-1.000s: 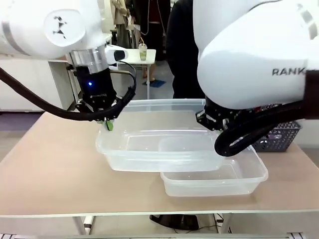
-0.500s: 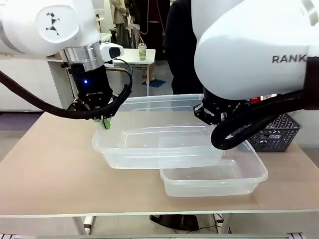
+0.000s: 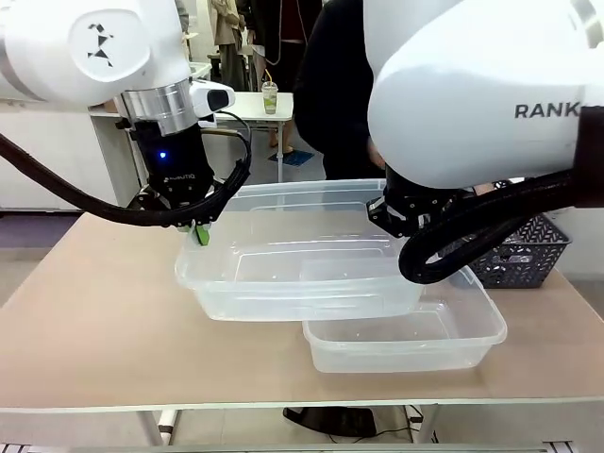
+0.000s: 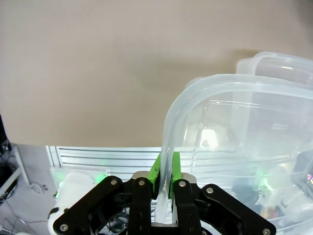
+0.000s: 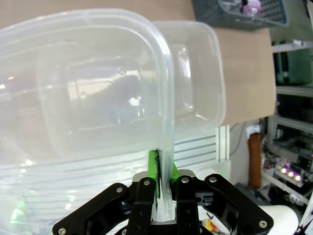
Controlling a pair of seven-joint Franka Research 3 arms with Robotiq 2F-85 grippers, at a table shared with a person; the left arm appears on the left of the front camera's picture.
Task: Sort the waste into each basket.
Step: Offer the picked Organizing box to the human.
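Observation:
A large clear plastic tub [image 3: 302, 283] hangs a little above the table, held by both arms. My left gripper [image 3: 199, 233] is shut on its left rim; in the left wrist view the green pads [image 4: 159, 169] pinch the curved rim of the tub [image 4: 234, 122]. My right gripper [image 3: 387, 213] is shut on the opposite rim, and its pads [image 5: 153, 169] clamp the wall of the tub [image 5: 88, 88]. A second clear tub [image 3: 425, 344] rests on the table below and to the right. Whether either is one of the baskets I cannot tell. Some waste is in view in the grey mesh basket.
A grey mesh basket [image 3: 528, 255] stands at the table's right edge, with a small pink-topped item inside in the right wrist view. A person in dark clothes stands at the far side. Bare tabletop [image 3: 94, 321] lies to the left and in front.
The held tub has shifted a little left and up with both grippers. The person behind has leaned in toward the table.

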